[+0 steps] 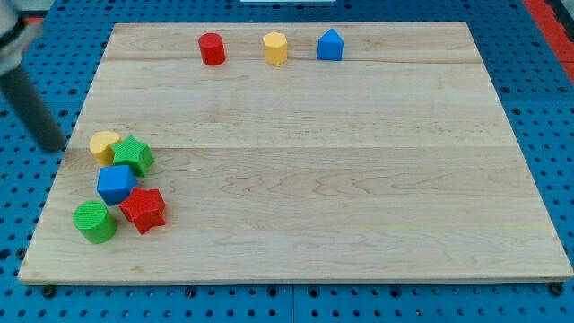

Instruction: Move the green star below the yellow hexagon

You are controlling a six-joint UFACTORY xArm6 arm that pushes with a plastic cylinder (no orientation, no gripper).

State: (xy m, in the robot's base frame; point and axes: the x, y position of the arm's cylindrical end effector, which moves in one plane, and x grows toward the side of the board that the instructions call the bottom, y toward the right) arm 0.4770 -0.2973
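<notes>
The green star lies near the board's left edge, touching a yellow block on its left and a blue cube below it. The yellow hexagon stands near the view's top, between a red cylinder and a blue pointed block. My rod comes down from the upper left and is blurred. My tip is just off the board's left edge, to the left of the yellow block and the green star, apart from both.
A red star and a green cylinder lie below the blue cube at the lower left. The wooden board sits on a blue perforated base.
</notes>
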